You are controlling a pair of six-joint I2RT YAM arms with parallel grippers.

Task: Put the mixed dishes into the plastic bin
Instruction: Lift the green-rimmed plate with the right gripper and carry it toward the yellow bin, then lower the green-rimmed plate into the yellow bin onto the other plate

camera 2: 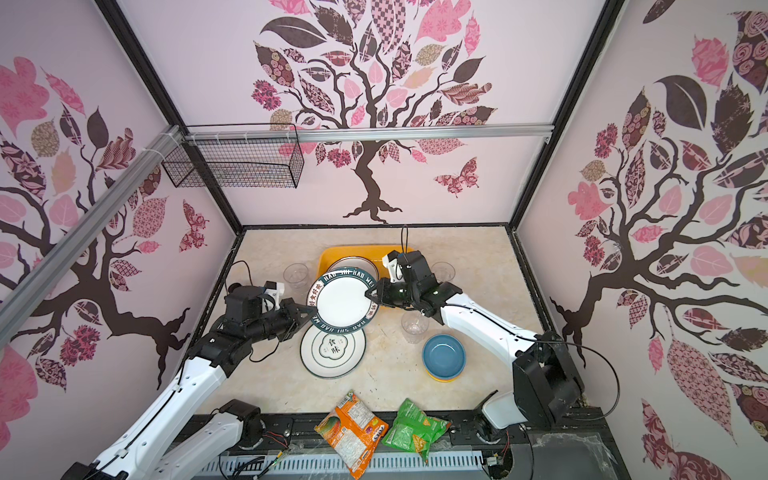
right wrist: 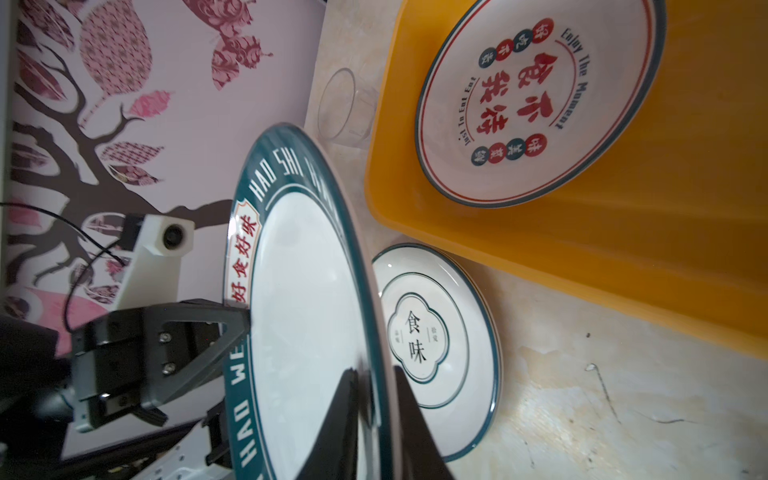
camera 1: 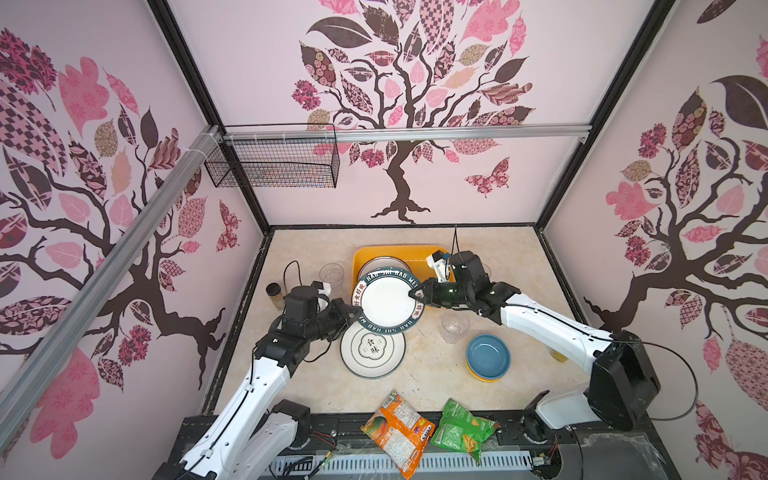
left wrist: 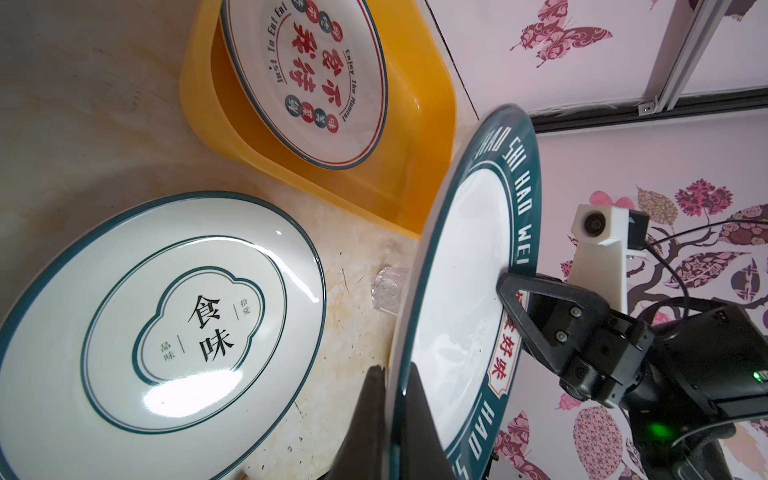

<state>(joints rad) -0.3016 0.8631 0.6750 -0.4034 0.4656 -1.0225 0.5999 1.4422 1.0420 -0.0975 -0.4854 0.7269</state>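
Snack bags (camera 1: 399,432) lie at bench front edge. Left gripper (camera 1: 356,311) and right gripper (camera 1: 415,296) both pinch opposite rims of the green-rimmed plate (camera 1: 388,301), probably a handover. It hangs mid-bench, by the near corner of the yellow bin (camera 1: 399,249).

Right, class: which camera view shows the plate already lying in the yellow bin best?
The right wrist view: the plate in the bin appears large, its red characters readable. The left wrist view shows it too, but smaller. In both top views only a sliver peeks from behind the raised plate.
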